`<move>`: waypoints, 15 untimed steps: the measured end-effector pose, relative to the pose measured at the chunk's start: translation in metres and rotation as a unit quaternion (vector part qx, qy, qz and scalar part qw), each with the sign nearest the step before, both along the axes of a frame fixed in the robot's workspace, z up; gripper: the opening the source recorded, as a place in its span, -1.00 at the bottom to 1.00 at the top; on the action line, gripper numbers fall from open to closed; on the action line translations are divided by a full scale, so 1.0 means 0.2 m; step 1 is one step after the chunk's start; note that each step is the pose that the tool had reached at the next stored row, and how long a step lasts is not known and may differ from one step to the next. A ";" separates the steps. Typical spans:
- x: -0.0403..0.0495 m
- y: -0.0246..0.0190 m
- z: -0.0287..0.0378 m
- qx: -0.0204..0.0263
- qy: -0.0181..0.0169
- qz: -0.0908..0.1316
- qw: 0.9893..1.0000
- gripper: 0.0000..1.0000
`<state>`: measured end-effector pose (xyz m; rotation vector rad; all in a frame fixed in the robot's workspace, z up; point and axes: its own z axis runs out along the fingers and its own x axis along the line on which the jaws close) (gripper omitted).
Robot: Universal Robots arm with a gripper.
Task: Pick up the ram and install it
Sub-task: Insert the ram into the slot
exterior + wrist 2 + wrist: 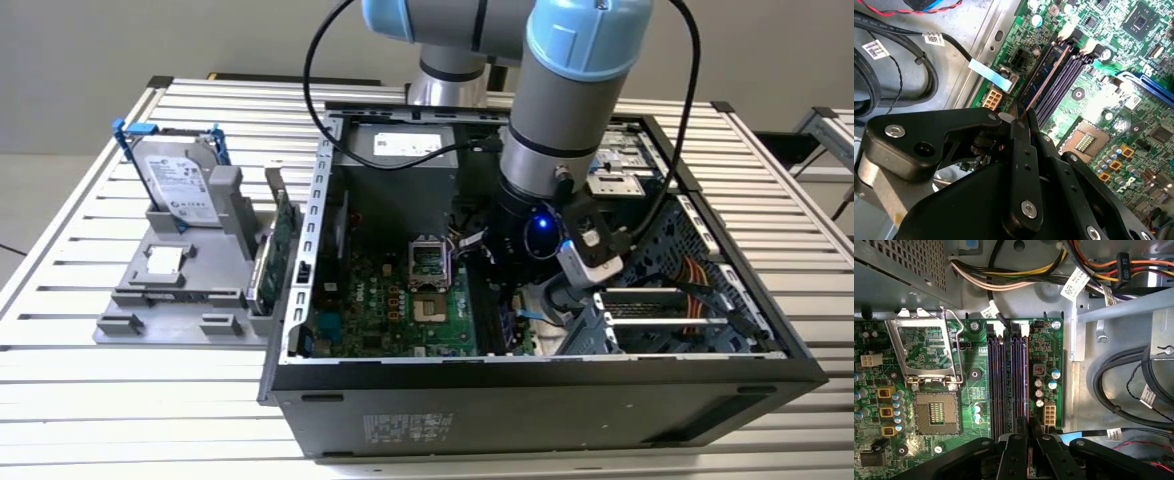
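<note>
Nearest your lens, the black tool (pixel 1021 117) has its fingers (pixel 1017 452) pinched together on the ram (pixel 1046 75), a thin dark-blue stick standing edge-on in the outermost memory slot on the motherboard (pixel 1046 342). In the exterior view, the silver hard drive (pixel 180 180) sits in a grey holder at that view's left, and the open computer case (pixel 534 395) on the table (pixel 80 390) stands right of it.

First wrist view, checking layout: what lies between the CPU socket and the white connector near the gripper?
The memory slots lie between them, in the first wrist view.
</note>
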<state>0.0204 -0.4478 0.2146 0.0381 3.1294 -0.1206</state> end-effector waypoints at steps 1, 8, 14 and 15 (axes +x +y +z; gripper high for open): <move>0.000 0.000 0.000 0.000 0.000 0.000 1.000 1.00; -0.002 -0.001 0.037 -0.001 0.000 0.001 1.000 1.00; -0.004 -0.001 0.135 0.001 0.000 0.001 1.000 1.00; -0.006 0.000 0.139 0.003 0.000 0.001 1.000 1.00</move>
